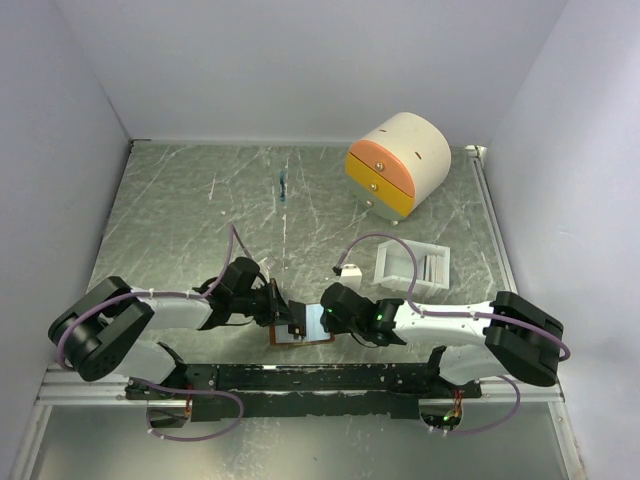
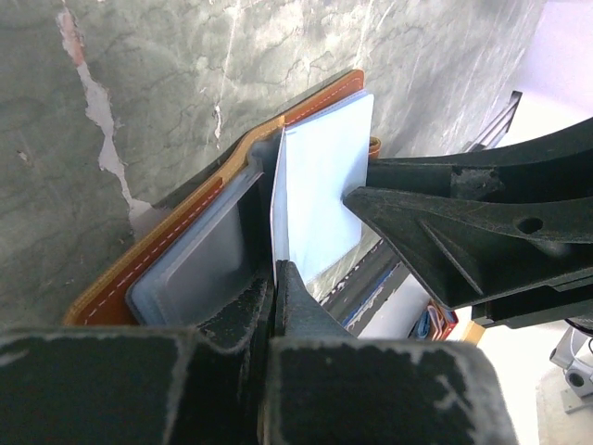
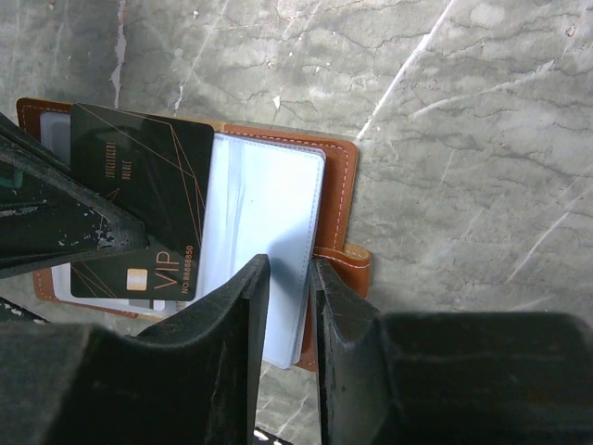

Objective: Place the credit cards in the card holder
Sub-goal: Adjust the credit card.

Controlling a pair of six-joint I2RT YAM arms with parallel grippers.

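Right jaws on brown card holder [image 3: 341, 195], black card [image 3: 139, 176] (gold "VIP") alongside.

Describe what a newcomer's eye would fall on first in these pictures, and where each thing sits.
First, the black plastic card with gold lines and VIP lettering, overlapping the open brown leather bifold wallet, at the near centre where the left gripper and right gripper meet. Then the rounded cream-and-orange drawer box at the far right, with a white rectangular tray in front of it.
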